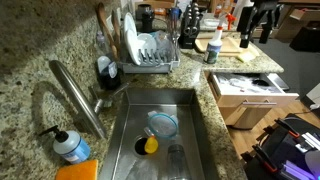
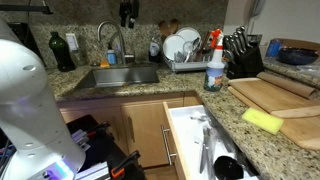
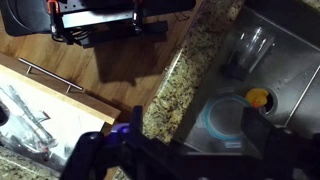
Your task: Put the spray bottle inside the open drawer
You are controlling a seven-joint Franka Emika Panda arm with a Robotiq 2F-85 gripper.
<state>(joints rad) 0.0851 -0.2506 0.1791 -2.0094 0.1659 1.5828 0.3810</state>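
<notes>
Reach step, grasp not yet made. The granite table (image 1: 30, 60) runs around the sink (image 1: 128, 115), and the open drawer (image 2: 180, 135) stands pulled out below the table edge, with utensils already lying in it. The spray bottle (image 2: 215, 68) is upright on the table, just beside the dish rack (image 1: 150, 62) and above the drawer, and nothing is touching it. Your tool (image 3: 185, 158) shows only as a dark blur along the bottom of the wrist view. Its jaws read as spread wide with nothing between them. It looks down on the table edge between drawer and sink, well apart from the bottle. My judgement for the next move: carry the tool across to the bottle, come in level at the body below the trigger head, and close there. Then lift clear of the rack, swing out over the drawer and lower into a bare stretch. Count, in both exterior views: one sink, one drawer, one dish rack, one spray bottle. Further items: one cutting board (image 2: 270, 95), one soap pump bottle (image 1: 70, 147) and one yellow sponge (image 2: 262, 120). In the sink: one bowl (image 1: 163, 124), one glass (image 1: 177, 157) and one small yellow item (image 1: 150, 145).
</notes>
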